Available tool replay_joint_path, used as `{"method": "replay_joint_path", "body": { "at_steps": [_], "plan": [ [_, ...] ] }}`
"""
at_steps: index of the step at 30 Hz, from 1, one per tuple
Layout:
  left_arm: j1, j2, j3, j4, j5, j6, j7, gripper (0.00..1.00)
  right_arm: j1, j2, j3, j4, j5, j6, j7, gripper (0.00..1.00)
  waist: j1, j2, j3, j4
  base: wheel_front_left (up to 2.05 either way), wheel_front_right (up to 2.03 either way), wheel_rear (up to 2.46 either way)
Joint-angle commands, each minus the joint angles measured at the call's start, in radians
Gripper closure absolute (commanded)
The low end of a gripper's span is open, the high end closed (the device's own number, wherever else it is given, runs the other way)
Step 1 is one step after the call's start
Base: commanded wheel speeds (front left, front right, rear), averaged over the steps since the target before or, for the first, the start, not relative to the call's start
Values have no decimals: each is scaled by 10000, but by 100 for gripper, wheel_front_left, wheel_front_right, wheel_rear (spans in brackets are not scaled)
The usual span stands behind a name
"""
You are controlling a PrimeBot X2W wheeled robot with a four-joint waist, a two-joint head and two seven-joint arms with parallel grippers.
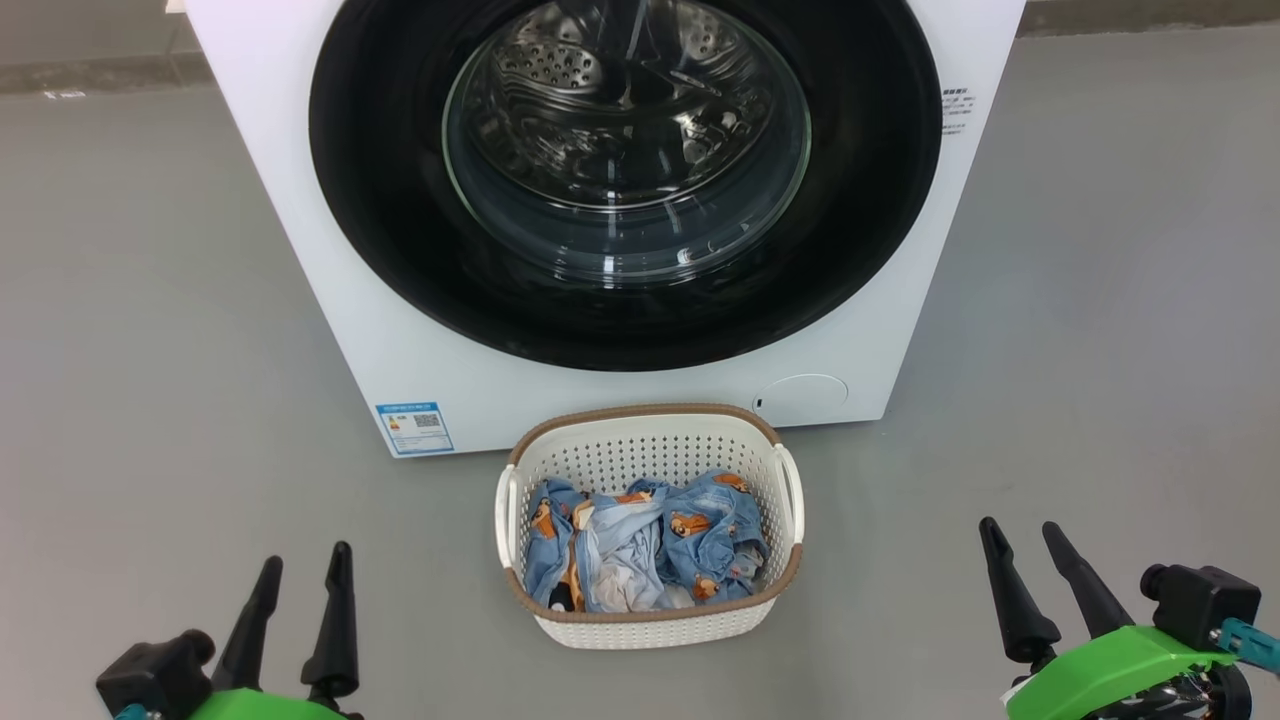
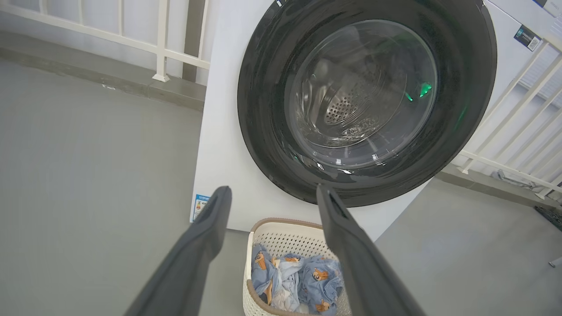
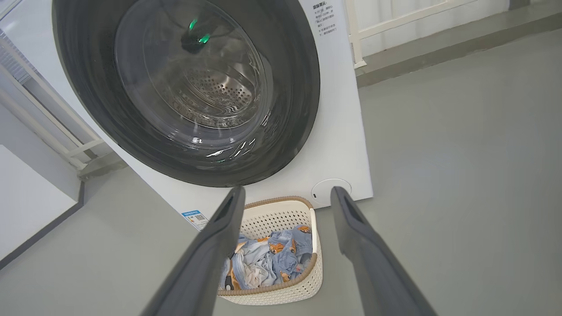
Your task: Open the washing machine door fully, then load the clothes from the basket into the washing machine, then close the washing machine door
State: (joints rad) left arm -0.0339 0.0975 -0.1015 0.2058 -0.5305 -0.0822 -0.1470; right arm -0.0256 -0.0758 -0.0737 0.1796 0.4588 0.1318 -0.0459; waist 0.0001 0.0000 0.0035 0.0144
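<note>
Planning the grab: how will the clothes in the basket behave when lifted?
The clothes lie crumpled, so probably floppy and likely to drape. Their folds look tangled, so several may lift together. The basket looks light and might shift.

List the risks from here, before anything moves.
The basket stands close below the shut washing machine door; reaching for the door may knock it.
The door's face is glossy and smooth; the open left end effector or right end effector may slip.
The clothes lie bunched; some may drop.

The blue sticker (image 1: 414, 427) and fine print (image 1: 955, 110) on the washing machine (image 1: 600, 395) are unreadable.
</note>
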Motion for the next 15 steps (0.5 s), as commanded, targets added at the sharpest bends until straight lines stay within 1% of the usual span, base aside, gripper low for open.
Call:
{"method": "replay_joint_path", "body": {
  "at_steps": [1,15],
  "plan": [
    [-475,240,191,-263,430,122,-176,0,-351,-77,240,-377,-492,-8,-113,0,0,0,44,4,0,0,0],
    [-652,266,80,-325,1866,256,-562,0,-406,-78,321,-781,-2159,-10,-293,0,0,0,264,36,0,0,0]
  ]
}}
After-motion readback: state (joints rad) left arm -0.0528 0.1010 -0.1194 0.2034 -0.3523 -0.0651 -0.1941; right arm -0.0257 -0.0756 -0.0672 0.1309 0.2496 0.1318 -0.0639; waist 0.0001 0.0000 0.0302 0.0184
